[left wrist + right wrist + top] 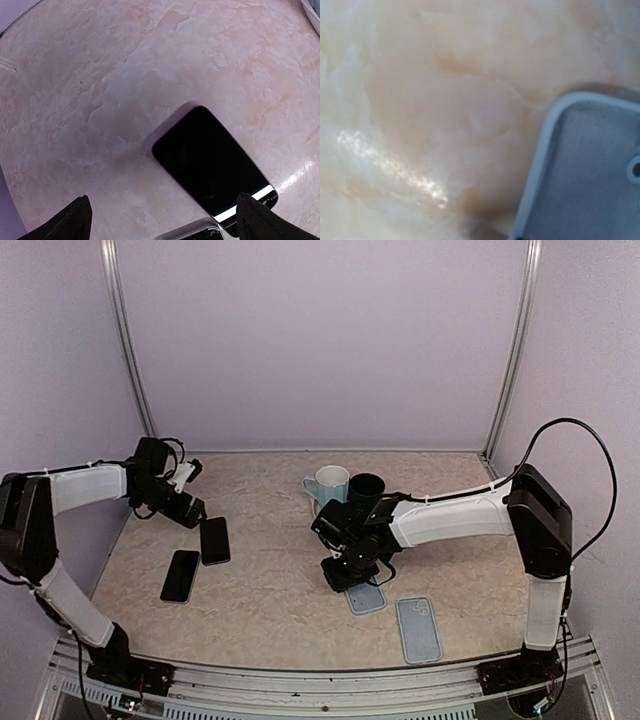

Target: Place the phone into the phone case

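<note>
The left fingers (70,225) hang wide open above the phone (210,165) lying flat on the bench (270,580), the right fingers (345,575), open or closed I cannot tell, sit at the phone case (590,165) well apart, so a shallow pinch may skid the phone.

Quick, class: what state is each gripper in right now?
Left gripper: open, empty, by a phone.
Right gripper: down at a case; open or shut cannot be told.

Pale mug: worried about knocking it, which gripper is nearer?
Right. The right gripper sits in front of the pale mug; left gripper is far to its left, above a phone.
</note>
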{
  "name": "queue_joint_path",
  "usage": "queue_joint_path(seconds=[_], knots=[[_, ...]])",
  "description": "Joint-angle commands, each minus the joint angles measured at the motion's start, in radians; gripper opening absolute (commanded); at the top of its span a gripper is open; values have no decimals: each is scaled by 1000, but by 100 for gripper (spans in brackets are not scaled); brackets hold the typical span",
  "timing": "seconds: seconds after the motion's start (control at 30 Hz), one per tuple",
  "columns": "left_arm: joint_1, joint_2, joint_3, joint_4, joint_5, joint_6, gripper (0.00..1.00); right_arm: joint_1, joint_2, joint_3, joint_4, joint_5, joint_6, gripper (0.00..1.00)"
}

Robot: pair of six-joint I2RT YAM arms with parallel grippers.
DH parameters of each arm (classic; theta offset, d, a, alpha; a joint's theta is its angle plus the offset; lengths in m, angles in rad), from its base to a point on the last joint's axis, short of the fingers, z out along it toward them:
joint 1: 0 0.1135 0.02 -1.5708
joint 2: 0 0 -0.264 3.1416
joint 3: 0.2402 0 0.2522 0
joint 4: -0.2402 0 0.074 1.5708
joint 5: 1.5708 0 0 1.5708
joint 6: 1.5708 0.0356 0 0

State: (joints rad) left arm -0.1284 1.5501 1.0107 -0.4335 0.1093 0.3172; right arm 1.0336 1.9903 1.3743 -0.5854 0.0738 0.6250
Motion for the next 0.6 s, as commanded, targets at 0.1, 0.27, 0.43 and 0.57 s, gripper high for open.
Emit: queue_joint_path(seconds=[0.1,0.27,0.43,0.57], knots=[[32,181,140,-64,-42,-251,97,11,-103,-5,-36,64,49,41],[80,260,163,-77,28,-389,84,11,-128,18,-40,102,59,44],[61,252,134,-58,116,-438,82,17,-49,135,-61,153,47,56],[54,273,131,-59,187,-462,77,17,15,233,-31,134,7,60]])
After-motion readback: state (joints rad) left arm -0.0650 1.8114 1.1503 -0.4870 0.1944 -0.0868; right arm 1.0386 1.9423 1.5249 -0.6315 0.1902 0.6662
